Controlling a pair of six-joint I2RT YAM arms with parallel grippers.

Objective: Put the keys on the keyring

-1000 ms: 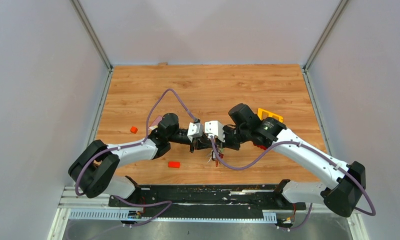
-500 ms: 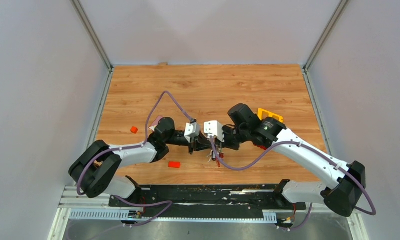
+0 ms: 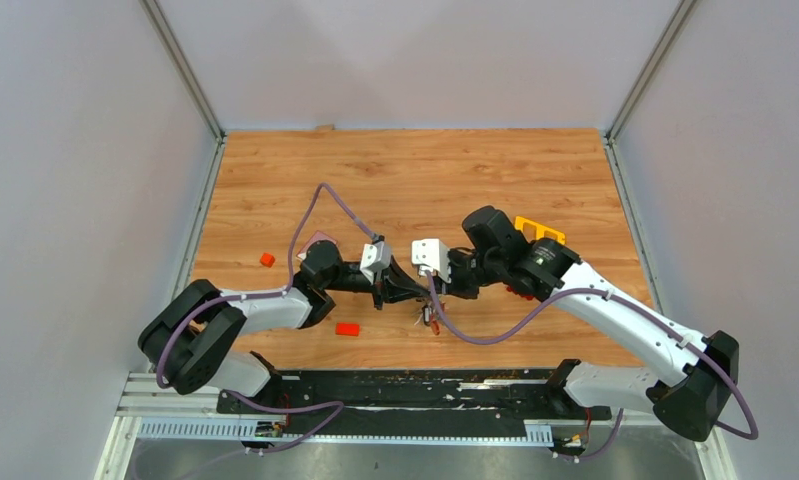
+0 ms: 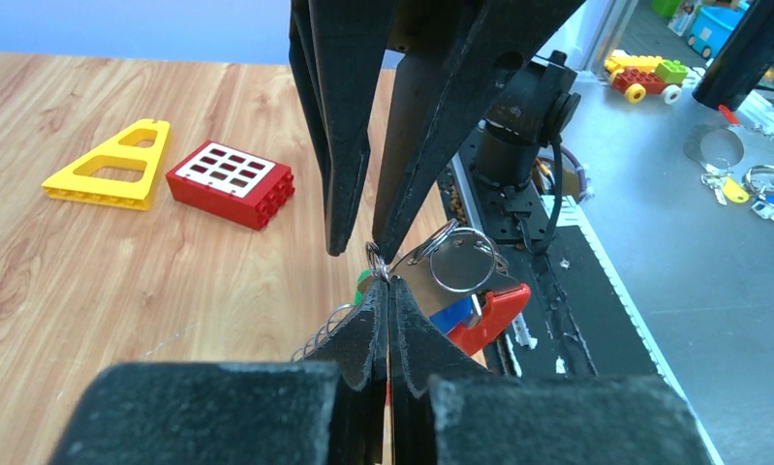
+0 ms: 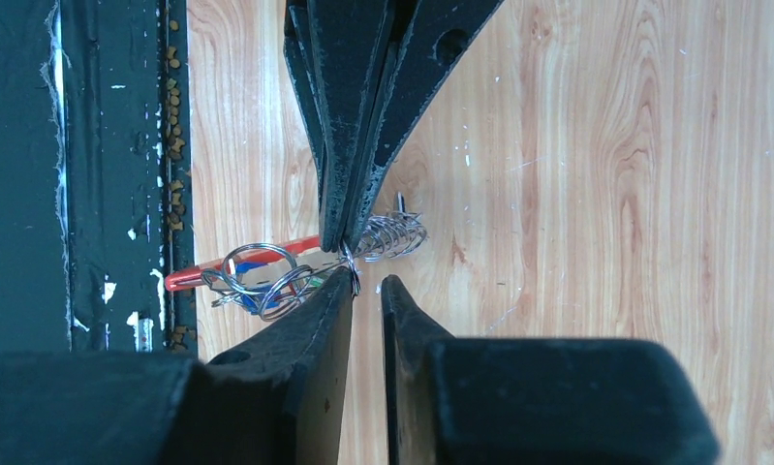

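- Fingers of the left gripper (image 5: 339, 238): pressed together, pinching a small wire loop of the keyring (image 5: 266, 276) at their very tips.
- Fingers of the right gripper (image 5: 366, 283): spread a little, with nothing between them. One tip lies just beside the pinched loop and the other stands clear of it, so the two pairs meet tip to tip.
- Keyring: held where the two grippers meet, over the near edge of the table (image 5: 605, 194).
  - Its long axis runs crossways to both pairs of fingers.
  - The red strap (image 5: 199, 274) and the overlapping rings (image 4: 460, 262) trail to one side, and the wire coil (image 5: 390, 235) lies to the other.
- Keys (image 4: 457, 312): seen only as coloured tags within the bunch, a blue one and a green tag (image 4: 363, 283) beside the left tips.
- Relation governing the next move: the loop lies straight ahead of the right tips and touching or nearly touching one of them. The left arm serves as holder, and the right is the free arm, close enough to work the loop with a short advance.
- Hidden or unclear:
  - The metal blades of the keys cannot be seen.
  - It cannot be told whether any tag is already threaded on or merely bunched.
  - It cannot be told whether the bunch hangs free or rests on the wood.
  - From above it is only a speck under the wrists.
- Background: a yellow triangle (image 4: 111, 165) and a red brick (image 4: 230, 181), well apart from the fingers.
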